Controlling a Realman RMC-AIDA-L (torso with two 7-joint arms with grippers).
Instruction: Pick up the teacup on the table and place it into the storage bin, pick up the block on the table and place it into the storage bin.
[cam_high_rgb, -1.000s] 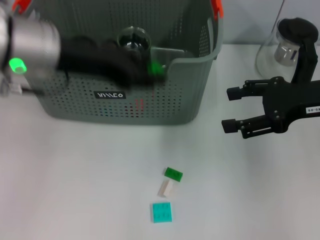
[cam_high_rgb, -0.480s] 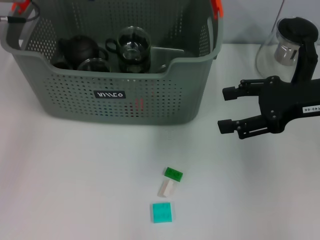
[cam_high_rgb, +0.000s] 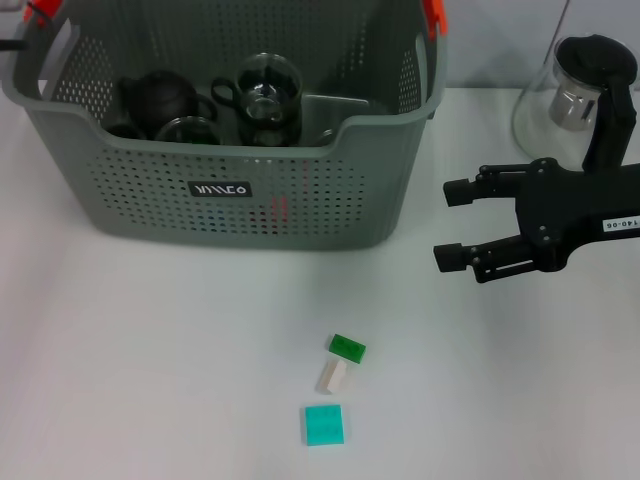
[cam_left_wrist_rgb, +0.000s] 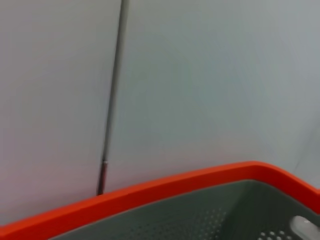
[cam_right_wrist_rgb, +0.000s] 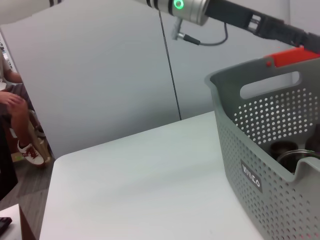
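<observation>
The grey-green storage bin (cam_high_rgb: 300, 205) stands at the back left of the table. Inside it a glass teacup (cam_high_rgb: 268, 95) stands beside a lower glass cup (cam_high_rgb: 188, 130) and a dark teapot (cam_high_rgb: 158, 98); no teacup shows on the table. Three blocks lie in front: green (cam_high_rgb: 347, 347), white (cam_high_rgb: 333, 376) and teal (cam_high_rgb: 324, 425). My right gripper (cam_high_rgb: 445, 222) hovers open and empty to the right of the bin, well behind the blocks. My left gripper (cam_right_wrist_rgb: 260, 24) reaches over the bin's far orange-red clip (cam_right_wrist_rgb: 290, 55), its tip cut off.
A glass pitcher (cam_high_rgb: 575, 95) with a black handle stands at the back right, behind my right arm. The left wrist view holds only the bin's orange-red clip (cam_left_wrist_rgb: 150, 192), part of its inside and a grey wall. A person's legs (cam_right_wrist_rgb: 17, 125) show beyond the table.
My left arm has pulled back from over the bin and left the head view, uncovering the teapot and low glass cup. The right gripper has drifted slightly left and down.
</observation>
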